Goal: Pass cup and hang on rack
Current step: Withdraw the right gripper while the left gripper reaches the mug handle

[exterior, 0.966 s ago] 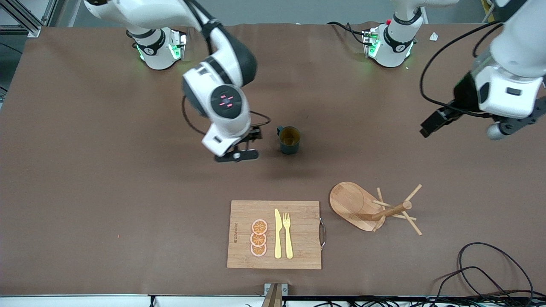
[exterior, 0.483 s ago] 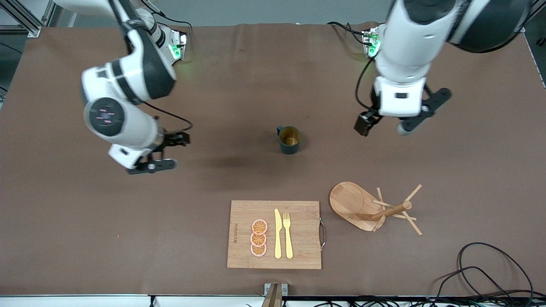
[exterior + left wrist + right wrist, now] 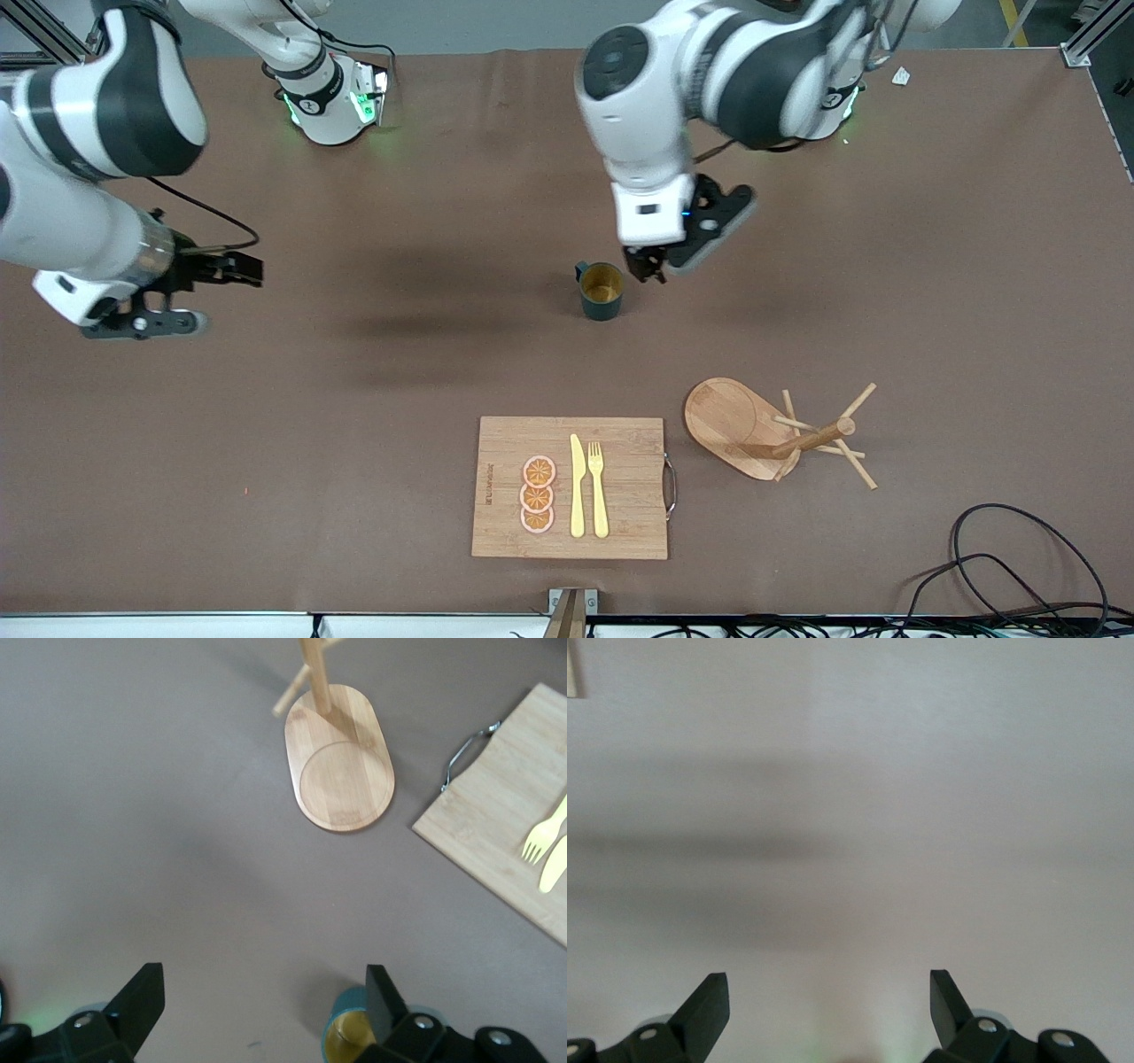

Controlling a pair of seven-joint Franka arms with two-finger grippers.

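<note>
L pincer (image 3: 660, 266) open, empty, high above table.

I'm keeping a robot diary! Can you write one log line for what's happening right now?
left claw: open, high above table | right claw: open, over right arm's end of table | cup: upright on table, not held | rack: no cup on it

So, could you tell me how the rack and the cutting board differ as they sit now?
The rack has an oval base, a post and thin pegs, all bare; the cutting board is a flat rectangle with a metal handle, carrying orange slices, a knife and a fork. Both are light wood, side by side.
</note>
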